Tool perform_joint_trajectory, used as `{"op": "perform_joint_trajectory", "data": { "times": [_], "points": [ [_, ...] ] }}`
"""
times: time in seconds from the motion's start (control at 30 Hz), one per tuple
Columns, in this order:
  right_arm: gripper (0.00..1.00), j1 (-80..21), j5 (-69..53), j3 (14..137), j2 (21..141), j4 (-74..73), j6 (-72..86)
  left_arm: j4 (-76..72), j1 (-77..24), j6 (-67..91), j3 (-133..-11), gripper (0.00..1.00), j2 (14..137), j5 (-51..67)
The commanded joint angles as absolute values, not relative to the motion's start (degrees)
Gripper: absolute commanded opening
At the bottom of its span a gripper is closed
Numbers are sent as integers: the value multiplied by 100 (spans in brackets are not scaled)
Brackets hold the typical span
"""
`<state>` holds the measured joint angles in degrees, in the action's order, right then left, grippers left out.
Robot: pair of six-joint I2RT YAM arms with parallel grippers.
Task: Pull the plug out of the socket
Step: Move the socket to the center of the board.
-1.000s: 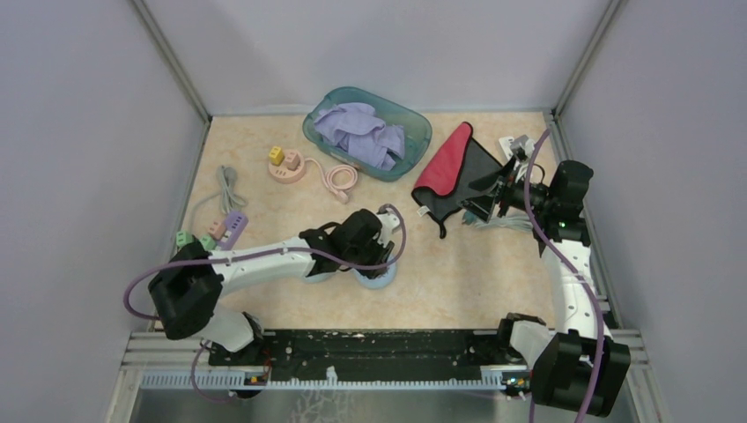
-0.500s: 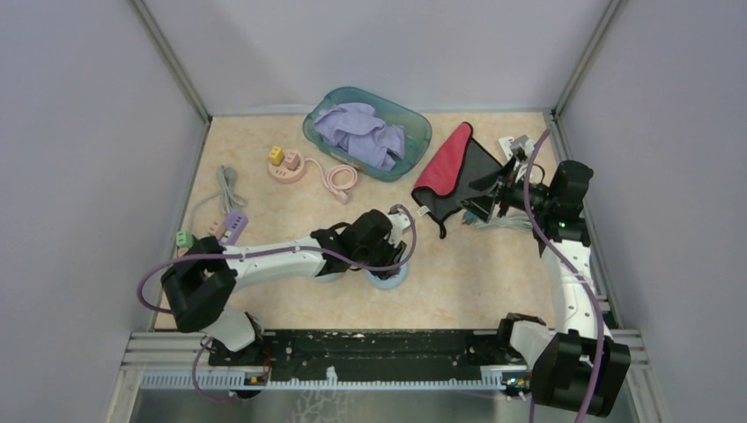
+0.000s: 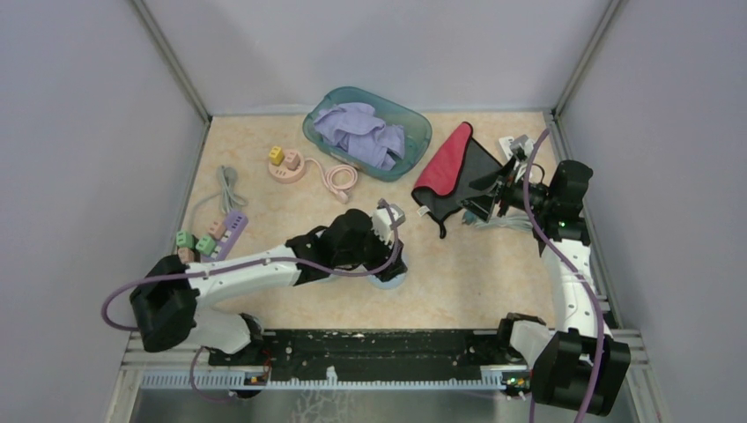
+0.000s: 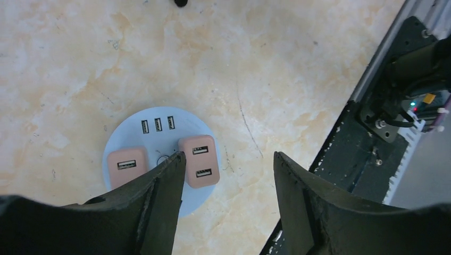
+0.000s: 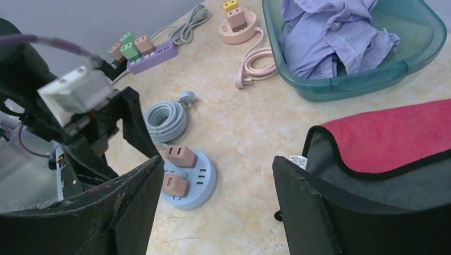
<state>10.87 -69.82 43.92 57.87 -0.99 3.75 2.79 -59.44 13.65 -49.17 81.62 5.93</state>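
The round blue socket [image 4: 159,139] lies on the table with two pink plugs on its top. The single-port plug [image 4: 126,166] sits toward one side. The two-port plug [image 4: 200,161] sits at the disc's rim; I cannot tell how deep it is seated. My left gripper [image 4: 228,155] hovers right above the socket [image 3: 392,280], open and empty, its left finger [image 4: 159,196] overlapping the disc beside the two-port plug. My right gripper [image 5: 218,159] hangs open and empty at the right, over the cloth's edge, facing the socket [image 5: 190,180].
The socket's grey coiled cable [image 5: 165,118] lies to the left of it. A purple power strip [image 3: 227,227] and a pink round socket [image 3: 286,165] sit at the left. A teal basin [image 3: 414,123] of lilac clothing stands at the back, a red-and-black cloth [image 3: 454,172] at the right.
My left gripper's jaws have spread apart above the blue socket, and the left arm swung right, then back a little left. The right arm has not moved.
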Motion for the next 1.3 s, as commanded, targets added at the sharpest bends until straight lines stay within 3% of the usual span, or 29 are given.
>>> {"op": "perform_joint_trajectory", "data": {
  "times": [0.0,0.37,0.63,0.83,1.0,1.27],
  "points": [
    [75,1030,-7039,4465,5785,28,229,-695,-5977,1302,-4413,68,7439,785],
    [75,1023,-7153,4353,5779,287,330,-1460,-5967,1308,-3776,72,6523,168],
    [75,1027,-7156,4325,5803,350,352,-1646,-5945,518,-2875,100,5119,-2596],
    [75,1009,-7039,4307,5811,320,258,-3130,-5617,-1015,-1597,100,4007,-3872],
    [75,882,-6700,4277,5779,53,-219,-3451,-4239,-702,-908,100,3535,-3745],
    [76,-614,-5467,4028,5904,-124,-1367,-4733,-3289,-986,-194,100,4039,-3763]
  ]
}}
